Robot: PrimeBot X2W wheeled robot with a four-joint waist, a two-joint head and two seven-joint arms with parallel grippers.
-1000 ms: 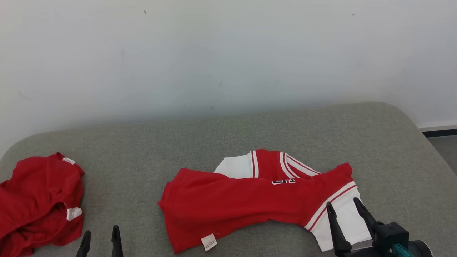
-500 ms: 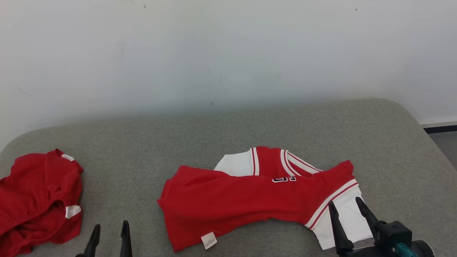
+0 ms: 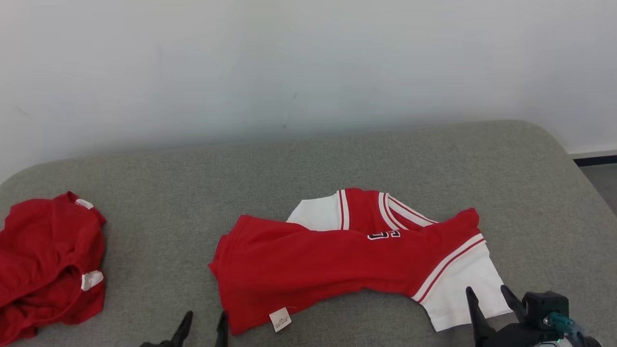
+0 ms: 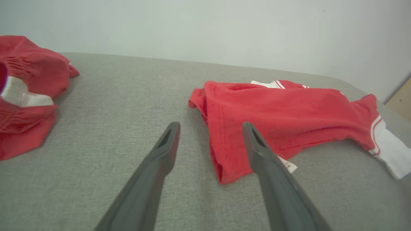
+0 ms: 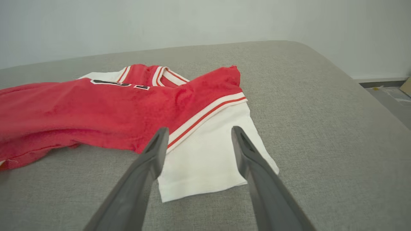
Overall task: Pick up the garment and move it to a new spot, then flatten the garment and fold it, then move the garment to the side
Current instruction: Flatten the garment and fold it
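The garment (image 3: 337, 265), a red shirt with white sleeves and striped trim, lies crumpled across the middle of the grey padded surface (image 3: 308, 159). Its hem with a white tag (image 3: 280, 319) points toward me. My left gripper (image 3: 204, 320) stands open just left of the hem corner, nothing between its fingers; in the left wrist view the garment (image 4: 273, 118) lies ahead and to the right of the left gripper (image 4: 210, 127). My right gripper (image 3: 489, 294) is open at the white sleeve (image 5: 208, 150), hovering over its near edge in the right wrist view, where the right gripper (image 5: 199, 131) holds nothing.
A second red garment (image 3: 46, 262) is bunched at the left edge of the surface, also seen as a red heap (image 4: 25, 86) in the left wrist view. A white wall (image 3: 308, 62) rises behind. Floor (image 3: 602, 183) shows past the right edge.
The camera has tilted, shifting the scene upward. My left gripper has moved right, close to the hem corner. The right gripper has shifted lower right along the white sleeve.
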